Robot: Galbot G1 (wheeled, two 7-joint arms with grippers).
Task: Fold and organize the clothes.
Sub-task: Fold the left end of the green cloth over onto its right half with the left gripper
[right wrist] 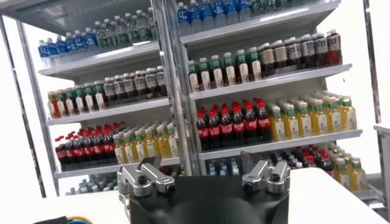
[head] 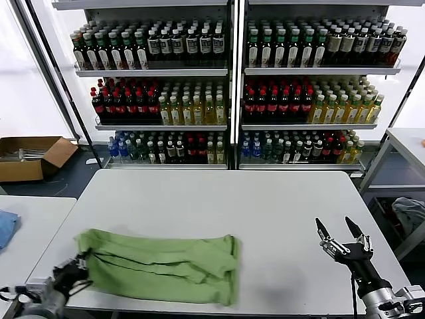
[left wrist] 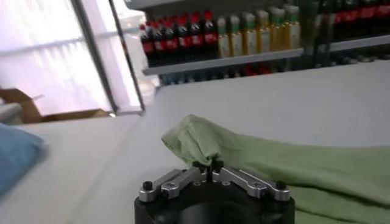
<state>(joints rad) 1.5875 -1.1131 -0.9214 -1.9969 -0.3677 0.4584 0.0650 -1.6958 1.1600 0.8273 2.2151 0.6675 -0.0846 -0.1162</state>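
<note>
Garment: the light green short-sleeved polo shirt (head: 163, 264) lies part-folded into a long band across the near left of the white table (head: 265, 206), one end almost at the near edge.
Left gripper: the left gripper (head: 74, 274) sits at the shirt's left end, fingers pinched tight together on a bunched corner of green cloth (the left wrist view shows the fabric humped up just beyond the tips (left wrist: 208, 165)).
Right gripper: the right gripper (head: 342, 232) hangs over bare table well to the right of the shirt, fingers spread wide, holding nothing.
Step in hand: by my reading, carrying the gripped left end across to make the next fold.
How to do it well: lift only enough to free the corner from the table, then sweep toward the far end in a low arc so the layers do not slide apart (a high lift would likely drag the whole band).
Watch for: the pinch seems to hold a thin bunch; a quick pull could slip it out.
Surroundings: shelves of bottles (head: 226, 86) stand behind the table.
</note>
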